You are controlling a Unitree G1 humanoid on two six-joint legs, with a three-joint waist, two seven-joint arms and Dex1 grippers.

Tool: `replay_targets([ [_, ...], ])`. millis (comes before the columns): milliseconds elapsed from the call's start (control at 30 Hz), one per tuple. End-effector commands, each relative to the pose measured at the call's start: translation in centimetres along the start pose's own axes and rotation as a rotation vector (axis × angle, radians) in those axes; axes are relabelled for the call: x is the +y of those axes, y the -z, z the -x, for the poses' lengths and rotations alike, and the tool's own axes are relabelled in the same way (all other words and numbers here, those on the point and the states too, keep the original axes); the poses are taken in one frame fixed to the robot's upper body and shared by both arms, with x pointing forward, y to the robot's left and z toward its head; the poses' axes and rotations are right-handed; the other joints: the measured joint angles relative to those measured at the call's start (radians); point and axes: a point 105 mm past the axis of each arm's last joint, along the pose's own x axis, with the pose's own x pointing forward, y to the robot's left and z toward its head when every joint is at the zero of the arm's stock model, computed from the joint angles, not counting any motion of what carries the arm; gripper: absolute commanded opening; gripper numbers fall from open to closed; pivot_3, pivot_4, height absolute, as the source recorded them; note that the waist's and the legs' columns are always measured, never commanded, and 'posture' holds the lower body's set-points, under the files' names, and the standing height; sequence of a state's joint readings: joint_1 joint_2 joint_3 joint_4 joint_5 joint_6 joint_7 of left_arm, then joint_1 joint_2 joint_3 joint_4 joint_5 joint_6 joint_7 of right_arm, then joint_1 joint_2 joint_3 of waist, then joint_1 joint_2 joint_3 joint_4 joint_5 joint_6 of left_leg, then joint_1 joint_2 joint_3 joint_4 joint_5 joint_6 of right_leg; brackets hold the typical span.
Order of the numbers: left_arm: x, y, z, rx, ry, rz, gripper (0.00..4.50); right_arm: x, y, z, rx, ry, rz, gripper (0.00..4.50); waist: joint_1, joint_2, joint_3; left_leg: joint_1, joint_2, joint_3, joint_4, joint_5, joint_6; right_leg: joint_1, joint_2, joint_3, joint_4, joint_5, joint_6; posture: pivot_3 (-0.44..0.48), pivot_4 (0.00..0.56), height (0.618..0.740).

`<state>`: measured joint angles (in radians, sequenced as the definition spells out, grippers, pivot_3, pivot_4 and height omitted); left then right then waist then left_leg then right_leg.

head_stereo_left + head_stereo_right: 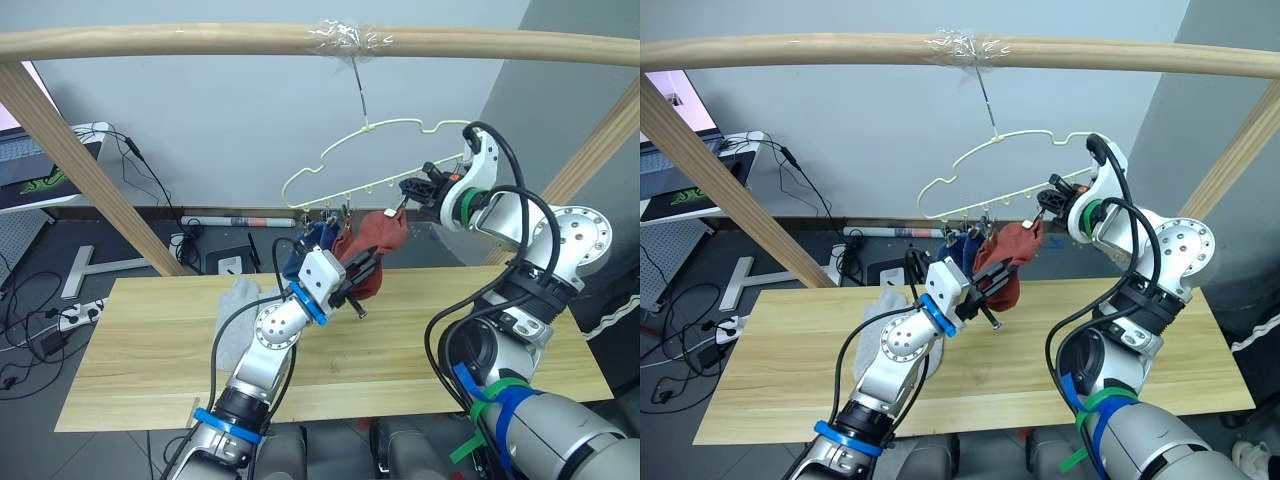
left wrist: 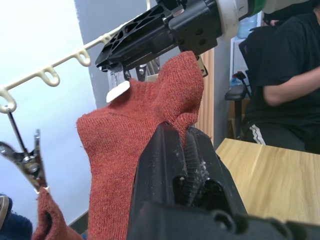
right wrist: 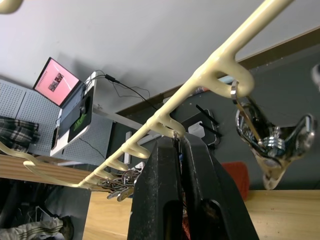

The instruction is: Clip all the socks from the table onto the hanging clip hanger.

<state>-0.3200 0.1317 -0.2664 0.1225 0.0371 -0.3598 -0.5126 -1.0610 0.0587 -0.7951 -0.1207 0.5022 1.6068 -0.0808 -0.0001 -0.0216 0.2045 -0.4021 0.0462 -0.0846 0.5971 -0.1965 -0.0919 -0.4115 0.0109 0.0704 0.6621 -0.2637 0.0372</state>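
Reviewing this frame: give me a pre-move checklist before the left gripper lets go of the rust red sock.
1. Left gripper shut on rust red sock: ok.
2. Right gripper squeezing a clip on the clip hanger: ok.
3. Sock edge seated inside that clip: cannot tell.
4. Hanger hook on the wooden bar: ok.
5. All socks off the table: not ok, light grey sock remains.

Wooden bar (image 1: 200,40) is spanning overhead, above both grippers. Laptop (image 3: 60,82) is glowing on white desk (image 1: 700,195), far left of the left gripper. Seated person (image 2: 287,75) is sitting beyond the right gripper.
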Motion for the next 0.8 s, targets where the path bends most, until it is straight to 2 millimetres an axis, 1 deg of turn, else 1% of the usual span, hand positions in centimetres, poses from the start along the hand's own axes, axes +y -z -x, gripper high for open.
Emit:
replay_targets([
  [33,0.5,-1.3,-0.4,-0.058,-0.021,-0.016,0.03,-0.4,-0.3,0.4,-0.018,0.019,-0.007,0.0,0.0,0.0,0.0,0.0,0.0,0.0,0.0,0.0,0.0,0.0,0.0,0.0,0.0,0.0,0.0,0.063,0.187,0.74],
  [100,0.5,-1.3,-0.4,-0.059,-0.023,-0.017,0.03,-0.4,-0.3,0.5,-0.016,0.016,0.0,0.0,-0.001,0.0,0.0,0.0,0.0,0.0,0.0,0.0,0.0,0.0,0.0,0.0,0.0,0.0,0.0,0.063,0.187,0.74],
  [200,0.5,-1.3,-0.5,-0.058,-0.024,-0.018,0.0,-0.2,-0.5,0.6,-0.023,-0.005,-0.003,0.81,-0.001,0.0,0.0,0.0,0.0,0.0,0.0,0.0,0.0,0.0,0.0,0.0,0.0,0.0,0.0,0.06,0.185,0.74],
  [367,0.5,-1.3,-1.0,-0.059,-0.02,-0.013,0.0,0.3,-1.2,1.2,-0.056,-0.056,-0.004,2.72,-0.006,0.001,0.001,-0.001,0.0,0.0,0.0,0.0,0.0,-0.001,0.0,0.0,0.0,0.0,0.0,0.057,0.185,0.74],
  [433,0.6,-1.1,-1.4,-0.043,-0.029,0.014,0.0,0.6,-1.6,2.1,-0.083,-0.09,0.033,3.41,-0.007,0.001,0.001,-0.001,0.0,0.0,0.0,0.0,0.0,-0.001,0.0,0.0,0.0,0.0,0.0,0.049,0.184,0.74],
  [500,0.7,-0.8,-1.7,-0.028,-0.025,0.04,0.0,0.8,-1.7,3.2,-0.097,-0.116,0.113,4.18,-0.006,0.001,0.001,-0.002,0.0,0.0,0.0,0.0,0.0,-0.002,0.0,0.0,0.0,0.0,0.0,0.047,0.183,0.74],
  [533,0.6,-0.8,-1.9,-0.024,-0.02,0.052,0.0,0.8,-1.7,3.9,-0.106,-0.127,0.149,4.48,-0.007,0.001,0.001,-0.002,0.0,0.0,0.0,0.0,0.0,-0.002,0.0,0.0,0.0,0.0,0.0,0.047,0.183,0.74],
  [567,0.7,-0.7,-2.0,-0.02,-0.02,0.071,0.0,0.9,-1.6,4.5,-0.107,-0.135,0.196,4.48,-0.009,0.001,0.001,-0.002,0.0,0.0,0.0,0.0,0.0,-0.002,0.0,0.001,0.0,0.0,0.0,0.043,0.181,0.74],
  [633,0.9,-0.1,-2.3,0.005,-0.028,0.145,0.57,0.8,-1.3,5.8,-0.113,-0.119,0.305,4.5,-0.012,0.001,0.001,-0.005,0.0,0.0,0.0,0.0,0.0,-0.004,0.0,0.001,-0.001,0.0,0.001,0.038,0.181,0.74],
  [700,1.1,0.8,-2.2,0.046,-0.04,0.243,1.12,0.9,-0.3,6.8,-0.102,-0.085,0.439,4.5,-0.019,0.001,0.001,-0.009,0.0,0.0,0.0,0.0,0.0,-0.009,0.0,0.001,0.001,0.0,0.001,0.032,0.178,0.74],
  [800,1.9,2.0,-1.4,0.103,-0.063,0.332,2.02,0.9,1.2,7.1,-0.13,-0.026,0.56,4.5,-0.038,0.001,0.001,-0.01,0.0,-0.001,0.0,0.0,0.0,-0.01,0.001,0.0,0.002,0.0,0.001,0.033,0.175,0.74],
])
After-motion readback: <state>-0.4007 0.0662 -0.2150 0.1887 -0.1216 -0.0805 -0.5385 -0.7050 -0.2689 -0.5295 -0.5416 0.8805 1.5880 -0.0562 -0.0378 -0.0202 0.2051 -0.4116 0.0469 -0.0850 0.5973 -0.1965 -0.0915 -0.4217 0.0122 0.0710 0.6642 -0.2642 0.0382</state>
